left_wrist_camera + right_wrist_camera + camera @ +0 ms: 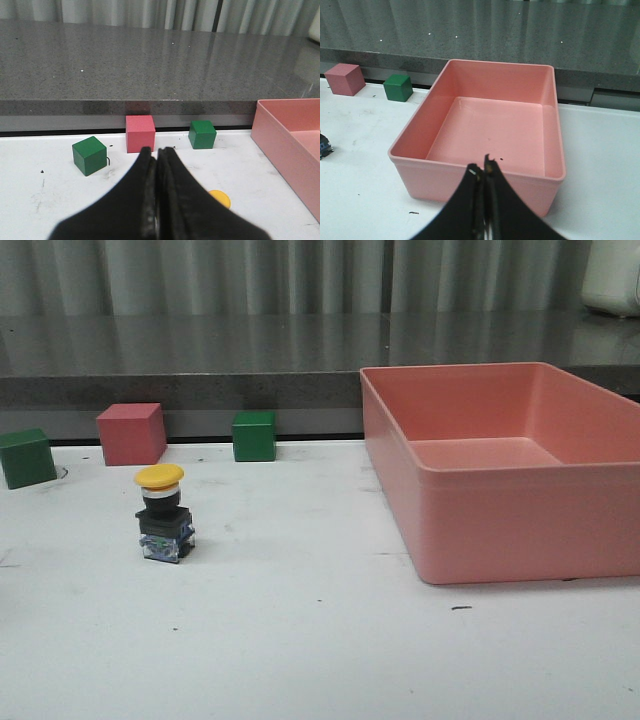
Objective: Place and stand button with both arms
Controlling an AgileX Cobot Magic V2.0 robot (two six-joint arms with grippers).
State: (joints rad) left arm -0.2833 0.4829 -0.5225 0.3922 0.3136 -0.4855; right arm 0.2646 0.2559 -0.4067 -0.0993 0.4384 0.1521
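Observation:
The button (163, 513) stands upright on the white table, yellow cap up, black body on a clear bluish base. In the left wrist view only a slice of its yellow cap (220, 198) shows beside the fingers. Its base edge (324, 147) peeks in at the border of the right wrist view. My left gripper (156, 151) is shut with nothing between its fingers, held back from the button. My right gripper (482, 167) is shut and empty too, in front of the pink bin's near wall. Neither arm shows in the front view.
A large pink bin (470, 510) sits on the right, empty inside. Along the back edge stand a green cube (27, 457), a pink cube (131, 433) and another green cube (254, 435). A grey stone ledge (200, 370) runs behind the table.

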